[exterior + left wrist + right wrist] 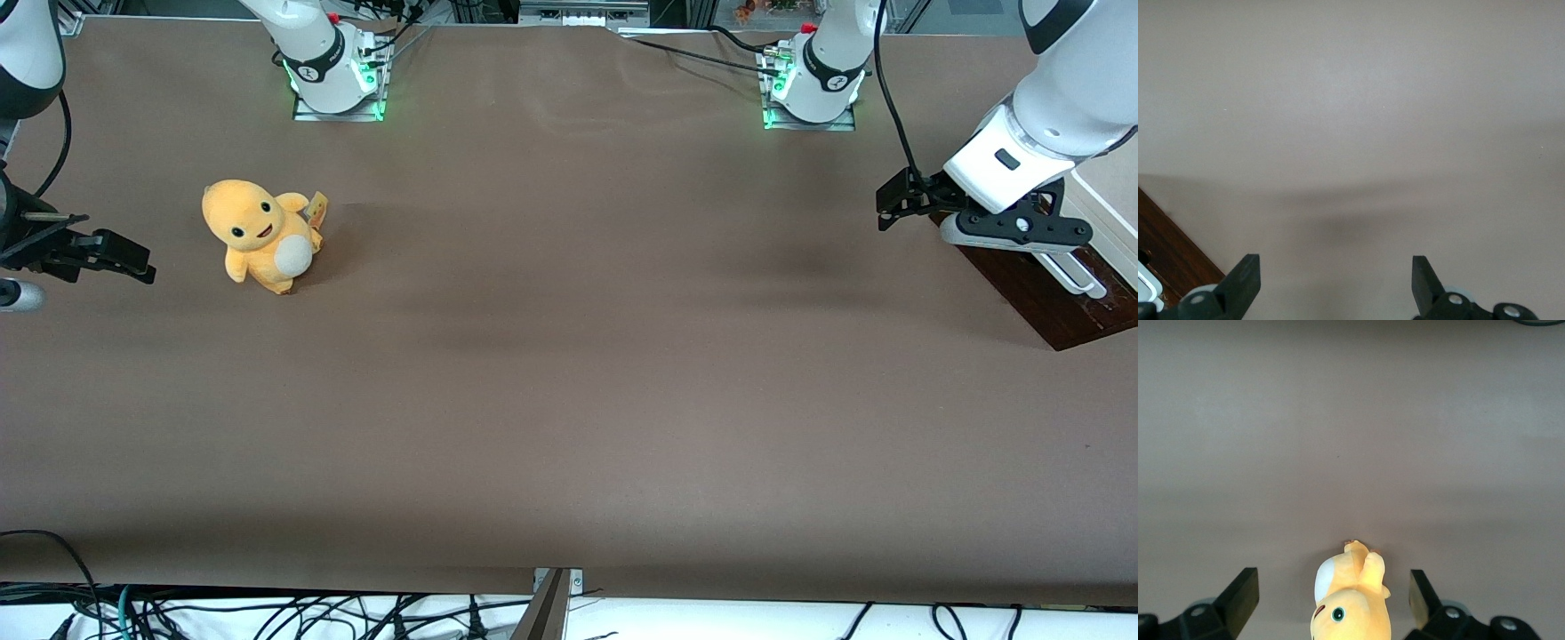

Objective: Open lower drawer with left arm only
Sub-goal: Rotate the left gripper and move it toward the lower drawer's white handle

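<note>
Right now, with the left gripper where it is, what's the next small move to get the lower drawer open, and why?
Probably bring the left gripper back toward the lower drawer and line its open fingers up on the white bar handle. The fingers point out over bare table and hold nothing, and the handle sits free beside the gripper body.

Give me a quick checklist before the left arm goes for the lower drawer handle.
1. Gripper open: ok, fingers spread wide, nothing between them.
2. Gripper on handle: not ok, it hangs above the table beside the drawer.
3. Handle free of clutter: ok.
4. Plush toy out of the way: ok, it sits toward the parked arm's end.
5. Drawer shut or already open: cannot tell.
</note>
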You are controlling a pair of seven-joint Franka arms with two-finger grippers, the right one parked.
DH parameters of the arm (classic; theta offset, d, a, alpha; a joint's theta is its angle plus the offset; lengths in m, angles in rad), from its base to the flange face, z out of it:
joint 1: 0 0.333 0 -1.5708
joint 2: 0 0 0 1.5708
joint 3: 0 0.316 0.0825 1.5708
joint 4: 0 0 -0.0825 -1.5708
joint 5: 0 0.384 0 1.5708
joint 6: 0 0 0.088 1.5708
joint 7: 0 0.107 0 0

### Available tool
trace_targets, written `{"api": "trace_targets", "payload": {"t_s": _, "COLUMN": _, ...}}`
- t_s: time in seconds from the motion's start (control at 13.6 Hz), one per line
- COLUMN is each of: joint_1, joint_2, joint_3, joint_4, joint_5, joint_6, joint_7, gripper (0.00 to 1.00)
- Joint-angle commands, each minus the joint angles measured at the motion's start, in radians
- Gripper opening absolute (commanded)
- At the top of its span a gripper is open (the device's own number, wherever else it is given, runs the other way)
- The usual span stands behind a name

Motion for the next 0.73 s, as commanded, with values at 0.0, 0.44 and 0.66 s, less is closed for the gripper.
{"api": "trace_targets", "payload": {"t_s": 0.0, "joint_1": 0.01, "joint_2": 0.003, "joint_3": -0.005, "joint_4": 0.014, "joint_5": -0.025, "joint_6": -0.012, "joint_7": 0.024, "gripper": 1.0}}
{"api": "trace_targets", "payload": {"t_s": 0.44, "joint_1": 0.007, "joint_2": 0.035, "joint_3": -0.011, "joint_4": 0.054, "joint_5": -0.015, "joint_6": -0.012, "joint_7": 0.019, "gripper": 1.0}}
{"api": "trace_targets", "payload": {"t_s": 0.66, "joint_1": 0.007, "joint_2": 0.06, "joint_3": -0.01, "joint_4": 0.059, "joint_5": -0.023, "joint_6": -0.017, "joint_7": 0.016, "gripper": 1.0}}
